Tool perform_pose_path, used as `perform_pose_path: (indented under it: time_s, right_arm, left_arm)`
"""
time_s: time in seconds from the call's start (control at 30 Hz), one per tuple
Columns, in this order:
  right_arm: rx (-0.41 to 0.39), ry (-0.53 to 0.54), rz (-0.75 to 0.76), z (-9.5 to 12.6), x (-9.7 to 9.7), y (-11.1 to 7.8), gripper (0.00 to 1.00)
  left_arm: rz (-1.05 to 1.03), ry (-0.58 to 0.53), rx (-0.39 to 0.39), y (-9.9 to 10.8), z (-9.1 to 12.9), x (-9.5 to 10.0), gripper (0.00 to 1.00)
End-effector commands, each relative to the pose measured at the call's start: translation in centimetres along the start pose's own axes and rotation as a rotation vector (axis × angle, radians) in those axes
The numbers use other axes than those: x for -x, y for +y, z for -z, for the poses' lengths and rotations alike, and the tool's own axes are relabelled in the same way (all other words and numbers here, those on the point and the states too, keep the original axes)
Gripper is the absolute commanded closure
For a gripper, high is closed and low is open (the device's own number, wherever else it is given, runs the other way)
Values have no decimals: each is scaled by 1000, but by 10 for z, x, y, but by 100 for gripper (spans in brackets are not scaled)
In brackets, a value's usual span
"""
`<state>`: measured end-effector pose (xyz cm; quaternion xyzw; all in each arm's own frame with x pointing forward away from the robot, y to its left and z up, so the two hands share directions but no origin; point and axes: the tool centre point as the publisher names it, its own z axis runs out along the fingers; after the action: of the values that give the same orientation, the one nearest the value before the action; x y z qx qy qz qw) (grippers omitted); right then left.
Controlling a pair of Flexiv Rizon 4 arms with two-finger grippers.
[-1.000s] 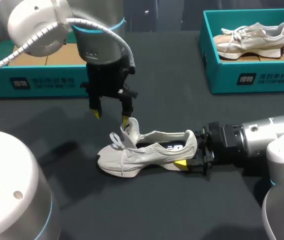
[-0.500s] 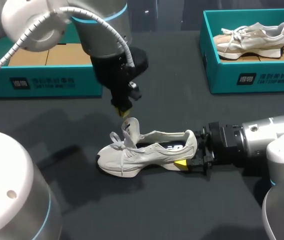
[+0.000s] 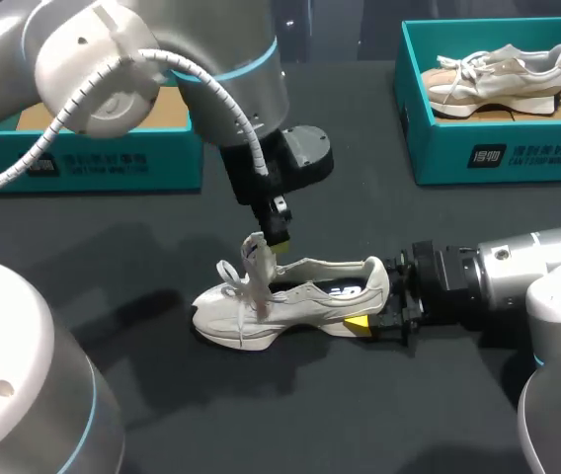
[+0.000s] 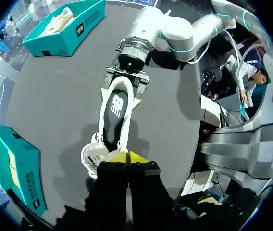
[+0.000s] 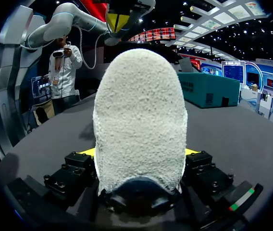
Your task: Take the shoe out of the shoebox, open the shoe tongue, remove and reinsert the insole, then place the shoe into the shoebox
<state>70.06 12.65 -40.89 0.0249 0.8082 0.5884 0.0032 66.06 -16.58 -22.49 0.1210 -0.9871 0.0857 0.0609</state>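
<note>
A pale grey sneaker (image 3: 261,308) lies on its sole on the dark table, toe to the left. Its tongue (image 3: 254,252) stands raised, and the dark insole (image 3: 345,289) shows inside. My right gripper (image 3: 371,296) is shut on the heel, one yellow-tipped finger on each side. In the right wrist view the fuzzy heel (image 5: 139,110) fills the space between the fingers of that gripper (image 5: 139,151). My left gripper (image 3: 279,238) hangs shut just right of the tongue's top. In the left wrist view its tips (image 4: 127,157) meet beside the tongue (image 4: 98,155), above the insole (image 4: 115,108), with nothing seen between them.
A teal shoebox (image 3: 498,153) at the back right holds a second sneaker (image 3: 498,74). Another teal box (image 3: 93,163) with a cardboard lining stands at the back left. Bare dark tabletop lies in front of the shoe.
My left gripper has closed, turned, and moved right to the tongue's top. The shoe and my right arm have stayed where they were.
</note>
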Motion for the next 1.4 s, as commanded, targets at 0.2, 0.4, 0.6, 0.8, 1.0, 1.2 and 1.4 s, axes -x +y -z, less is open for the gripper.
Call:
perform_pose_path:
  time_s: [0.2,0.4,0.6,0.8,1.0,1.2,1.4]
  right_arm:
    - [-3,-1,-1,-2,-1,-1,100]
    - [-3,-1,-1,-2,-1,-1,100]
    - [-3,-1,-1,-2,-1,-1,100]
    - [-3,-1,-1,-2,-1,-1,100]
    - [-3,-1,-1,-2,-1,-1,100]
    - [-3,-1,-1,-2,-1,-1,100]
    - [-3,-1,-1,-2,-1,-1,100]
  left_arm:
    - [-236,-1,-33,-3,-18,3,100]
    - [-297,3,-33,-22,-43,11,100]
    - [-333,3,-30,-37,-67,20,100]
    - [-348,11,-21,-48,-88,31,100]
    - [-352,22,-8,-56,-107,34,100]
    - [-351,52,20,-55,-122,31,100]
    - [-334,94,52,-39,-137,27,100]
